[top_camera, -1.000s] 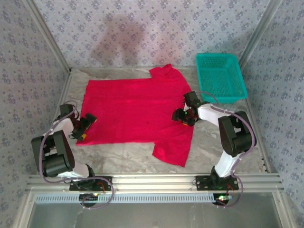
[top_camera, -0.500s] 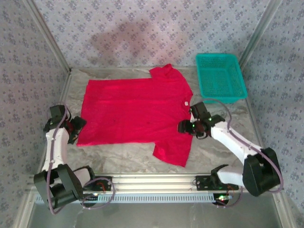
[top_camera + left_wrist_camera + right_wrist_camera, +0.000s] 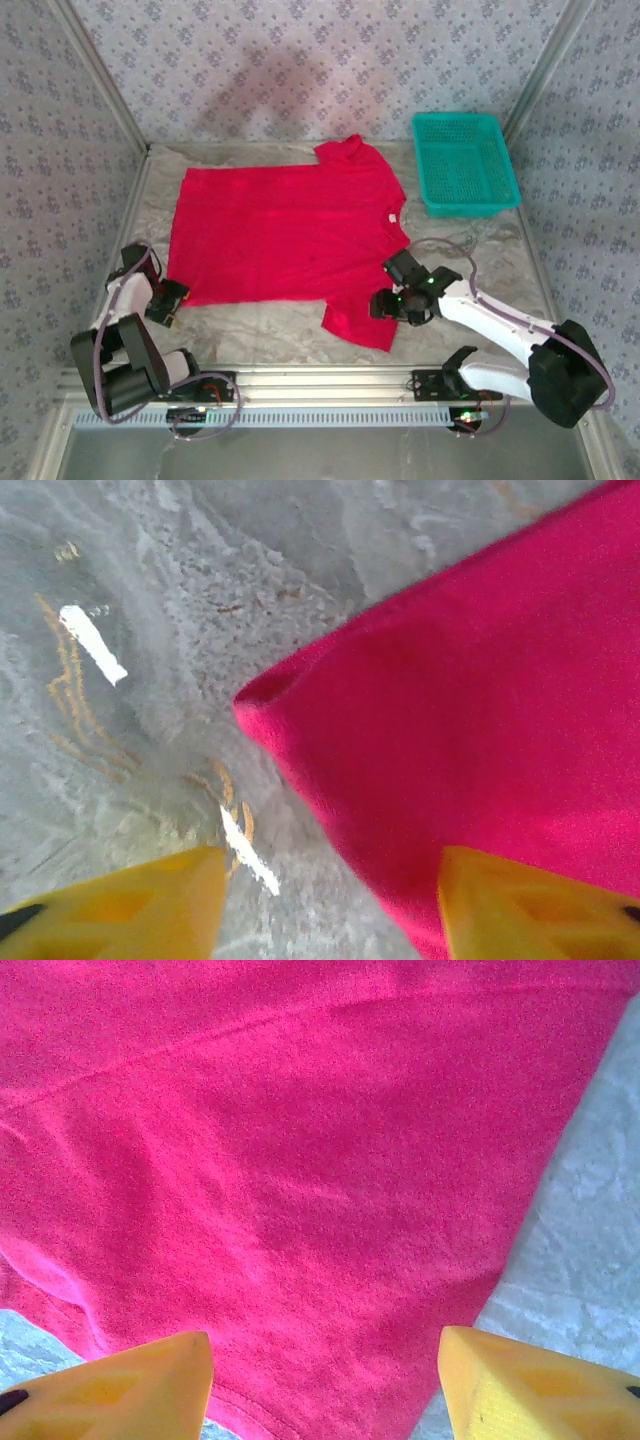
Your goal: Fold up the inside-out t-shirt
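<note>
T-shirt [image 3: 285, 230] 1, basket [image 3: 465, 165] 1, grippers [image 3: 170, 303] [image 3: 385, 303] 2

We see the red t-shirt [image 3: 290, 235] spread flat mid-table [image 3: 280, 325], with a teal basket [image 3: 465, 163] in the far right corner. Our left claw [image 3: 172, 300] meets the shirt's near left corner, and our right claw [image 3: 380, 304] hovers over the near sleeve.

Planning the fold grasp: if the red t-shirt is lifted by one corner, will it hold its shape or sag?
Likely sag: the t-shirt lies flat and thin on the table, with soft creases, so it looks floppy. It seems light; a push would probably bunch the cloth rather than slide it whole.
</note>
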Available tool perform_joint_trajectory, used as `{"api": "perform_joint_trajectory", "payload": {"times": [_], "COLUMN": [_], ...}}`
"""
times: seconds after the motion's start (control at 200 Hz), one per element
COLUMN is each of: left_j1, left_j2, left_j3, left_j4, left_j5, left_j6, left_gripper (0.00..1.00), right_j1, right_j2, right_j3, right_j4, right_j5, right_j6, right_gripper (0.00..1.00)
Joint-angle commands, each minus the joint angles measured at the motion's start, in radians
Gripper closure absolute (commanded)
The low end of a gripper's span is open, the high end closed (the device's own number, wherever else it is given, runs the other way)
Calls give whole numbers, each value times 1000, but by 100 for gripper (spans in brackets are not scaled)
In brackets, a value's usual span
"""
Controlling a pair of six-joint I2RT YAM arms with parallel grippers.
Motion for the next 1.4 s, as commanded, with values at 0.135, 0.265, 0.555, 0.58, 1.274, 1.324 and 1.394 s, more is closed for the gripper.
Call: {"api": "perform_joint_trajectory", "payload": {"times": [0.135,0.265,0.555,0.58,1.274,1.324,1.394], "left_j1": [7,6,7,7,7,7,6], "left_j2": [55,10,0,-2,-286,-272,-252], "left_j3": [2,4,4,4,648,744,874], "left_j4": [96,86,76,74,-184,-176,-158], "left_j5": [7,6,24,26,155,178,216], "left_j6": [34,28,28,30,-32,-49,-68], "left_gripper": [97,100,100,100,100,100,100], "right_j1": [95,153,196,196,-185,-199,-216], "right_j2": [-9,-26,6,16,96,103,120], "right_j3": [-36,-49,-116,-124,758,868,1022], "right_j4": [-105,-139,-36,-21,-97,-102,-125], "right_j5": [35,32,-54,-63,182,177,158], "right_j6": [76,104,140,141,-236,-273,-311], "right_gripper": [38,43,47,47,100,100,100]}}
